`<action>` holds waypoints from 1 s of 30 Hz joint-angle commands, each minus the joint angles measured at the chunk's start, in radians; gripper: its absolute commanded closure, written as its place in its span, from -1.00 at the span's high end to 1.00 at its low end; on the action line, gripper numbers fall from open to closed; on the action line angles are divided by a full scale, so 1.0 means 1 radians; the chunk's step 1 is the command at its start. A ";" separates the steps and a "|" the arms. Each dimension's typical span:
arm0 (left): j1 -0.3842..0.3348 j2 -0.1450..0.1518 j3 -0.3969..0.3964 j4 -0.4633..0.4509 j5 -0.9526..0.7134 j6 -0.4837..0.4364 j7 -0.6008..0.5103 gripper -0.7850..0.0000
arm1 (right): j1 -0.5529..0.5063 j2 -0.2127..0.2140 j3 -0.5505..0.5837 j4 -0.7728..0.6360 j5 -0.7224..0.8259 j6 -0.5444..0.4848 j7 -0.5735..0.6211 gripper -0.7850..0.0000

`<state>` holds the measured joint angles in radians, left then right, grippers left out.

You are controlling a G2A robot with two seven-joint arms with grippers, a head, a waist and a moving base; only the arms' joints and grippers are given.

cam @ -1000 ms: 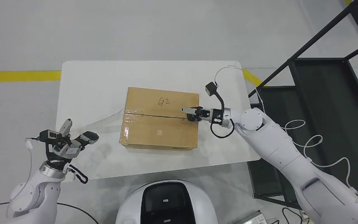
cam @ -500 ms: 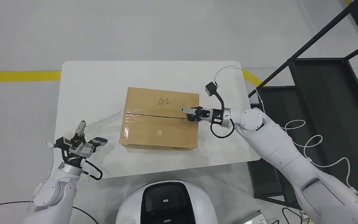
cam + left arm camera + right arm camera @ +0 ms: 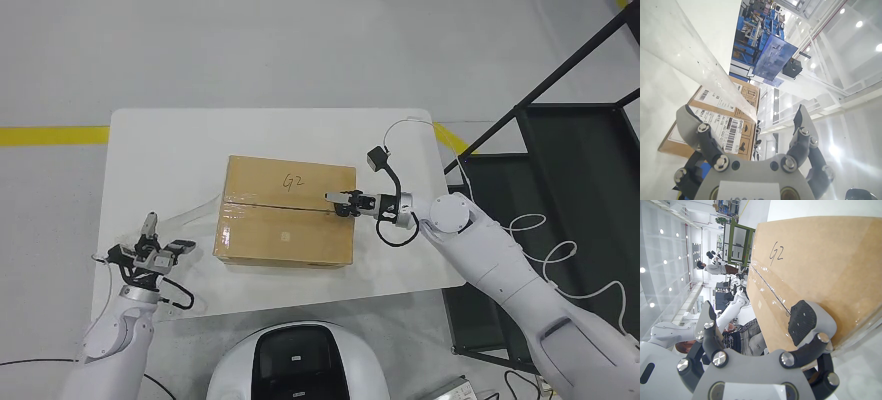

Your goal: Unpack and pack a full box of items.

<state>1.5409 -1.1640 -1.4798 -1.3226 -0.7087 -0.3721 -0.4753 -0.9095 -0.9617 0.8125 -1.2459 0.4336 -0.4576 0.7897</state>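
Your box (image 3: 287,210) sits shut in the middle of the white table (image 3: 170,150), long side across your view; a band of clear tape (image 3: 768,289) runs along its top seam from end to end. Above the seam there is a short handwritten mark (image 3: 292,181) in dark pen; below it, a small pale sticker (image 3: 285,238). The end facing your left arm carries white shipping labels (image 3: 719,121) with barcodes and lines of small type, and black handling symbols printed straight on the cardboard beside them.

Your right gripper (image 3: 755,313) is at the box's right end, level with the seam; its fingers stand apart with nothing between them, one pad lying on the top by the end of the seam, the other in the air above the box's top. Your left gripper (image 3: 743,113) hangs over the table's left front corner, well apart from the box, spread wide and empty; a loose strip of clear tape (image 3: 687,49) stretches from the box's left top edge out towards it, and you cannot tell whether the strip touches a finger.

The floor is pale grey with a yellow line (image 3: 50,134) on the left; a dark metal frame (image 3: 560,170) stands to the right of the table. The hall behind is bright, with rows of ceiling lights, a large hanging screen (image 3: 772,58), blue racking (image 3: 753,28) and a green cabinet (image 3: 738,245).
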 commanded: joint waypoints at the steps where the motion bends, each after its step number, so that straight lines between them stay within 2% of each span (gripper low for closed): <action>1: -0.009 -0.002 0.003 0.006 0.005 0.005 0.015 0.75 | 0.000 0.000 0.000 0.000 0.000 0.000 0.000 1.00; 5: -0.025 -0.006 0.008 0.018 0.007 0.027 0.041 0.71 | 0.000 0.000 0.000 0.000 0.000 0.000 0.000 1.00; 7: -0.036 -0.008 0.010 0.024 0.013 0.037 0.048 0.88 | 0.000 0.000 0.000 0.000 0.000 0.000 0.000 1.00; 11: -0.051 -0.011 0.016 0.032 0.026 0.047 0.061 0.91 | 0.000 0.000 0.000 0.000 0.000 0.000 0.000 1.00; 14: -0.056 -0.014 0.017 0.031 0.030 0.054 0.067 0.78 | 0.000 0.000 0.000 0.000 0.000 0.000 0.000 1.00; 18: -0.065 -0.016 0.020 0.033 0.040 0.071 0.079 0.77 | 0.000 0.000 0.000 0.000 0.000 0.000 0.000 1.00; 20: -0.068 -0.018 0.021 0.034 0.045 0.076 0.084 0.65 | 0.000 0.000 0.000 0.000 0.000 0.000 0.000 1.00; 21: -0.069 -0.018 0.022 0.033 0.046 0.076 0.085 0.53 | 0.000 0.000 0.000 0.000 0.000 0.000 0.000 1.00; 24: -0.068 -0.020 0.021 0.033 0.047 0.075 0.088 0.00 | 0.000 0.000 0.000 0.000 0.000 0.000 0.000 1.00; 30: -0.065 -0.023 0.016 0.030 0.052 0.075 0.092 -0.24 | 0.000 0.000 0.000 0.000 0.000 0.000 0.000 1.00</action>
<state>1.4745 -1.1867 -1.4625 -1.2910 -0.6589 -0.2952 -0.3832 -0.9095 -0.9617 0.8125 -1.2459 0.4336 -0.4576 0.7897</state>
